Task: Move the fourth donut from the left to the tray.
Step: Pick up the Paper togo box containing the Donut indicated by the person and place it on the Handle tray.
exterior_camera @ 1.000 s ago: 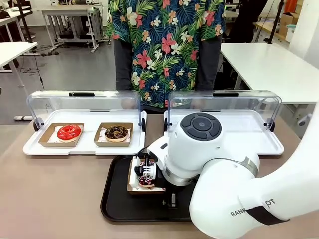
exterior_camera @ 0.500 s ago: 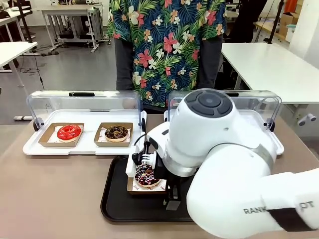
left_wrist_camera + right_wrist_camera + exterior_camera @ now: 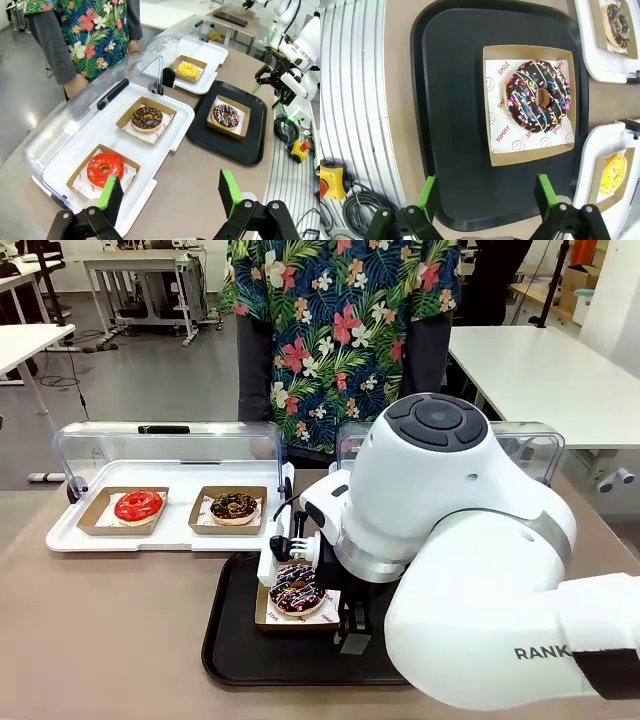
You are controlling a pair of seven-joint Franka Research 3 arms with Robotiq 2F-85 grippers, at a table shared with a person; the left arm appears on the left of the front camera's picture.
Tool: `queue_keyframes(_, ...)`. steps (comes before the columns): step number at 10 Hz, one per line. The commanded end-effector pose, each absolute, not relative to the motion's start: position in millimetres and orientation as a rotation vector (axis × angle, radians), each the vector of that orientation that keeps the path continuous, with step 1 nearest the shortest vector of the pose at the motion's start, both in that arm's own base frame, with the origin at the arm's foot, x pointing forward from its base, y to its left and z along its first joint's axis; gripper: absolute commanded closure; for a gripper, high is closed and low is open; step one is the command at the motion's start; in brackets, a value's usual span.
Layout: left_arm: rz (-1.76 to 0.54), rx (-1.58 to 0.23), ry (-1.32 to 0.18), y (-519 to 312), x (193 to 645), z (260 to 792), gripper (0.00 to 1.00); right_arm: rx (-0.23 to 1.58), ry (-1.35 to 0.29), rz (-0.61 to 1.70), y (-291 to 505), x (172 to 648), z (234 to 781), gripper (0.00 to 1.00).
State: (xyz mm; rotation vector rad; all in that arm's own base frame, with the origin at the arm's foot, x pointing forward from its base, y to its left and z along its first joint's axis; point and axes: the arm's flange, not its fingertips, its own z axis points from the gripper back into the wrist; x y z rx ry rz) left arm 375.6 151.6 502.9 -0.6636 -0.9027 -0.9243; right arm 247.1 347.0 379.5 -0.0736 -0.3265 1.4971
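Two grippers empty, fingers spread apart. Fourth donut (image 3: 538, 96) sits in cardboard holder (image 3: 530, 104) on tray (image 3: 450, 125), toward its far side in front view. Right gripper (image 3: 486, 197) hovers above tray, clear of donut. Left gripper (image 3: 170, 189) hangs over table near white display tray (image 3: 165, 145) holding red donut (image 3: 105, 169) and crumb-topped chocolate donut (image 3: 146, 118). Yellow donut (image 3: 188, 70) lies in second display tray.

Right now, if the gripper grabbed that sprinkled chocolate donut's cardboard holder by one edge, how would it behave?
The cardboard holder looks thin and shallow, so it would probably flex when pinched. The fourth donut sits loose on paper, so tilting could slide it out. Its glaze likely smears if touched. On the smooth black tray the holder would probably slide rather than tip.
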Motion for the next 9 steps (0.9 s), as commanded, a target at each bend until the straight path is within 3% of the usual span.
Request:
queue_keyframes(1,-0.915,-0.677,-0.907,150.3,375.4,506.2,0.0,-0.081,-0.332,1.486,349.3,246.8,376.6,0.0)
queue_keyframes(9,-0.915,-0.677,-0.907,150.3,375.4,506.2,0.0,-0.081,-0.332,1.486,349.3,246.8,376.6,0.0)
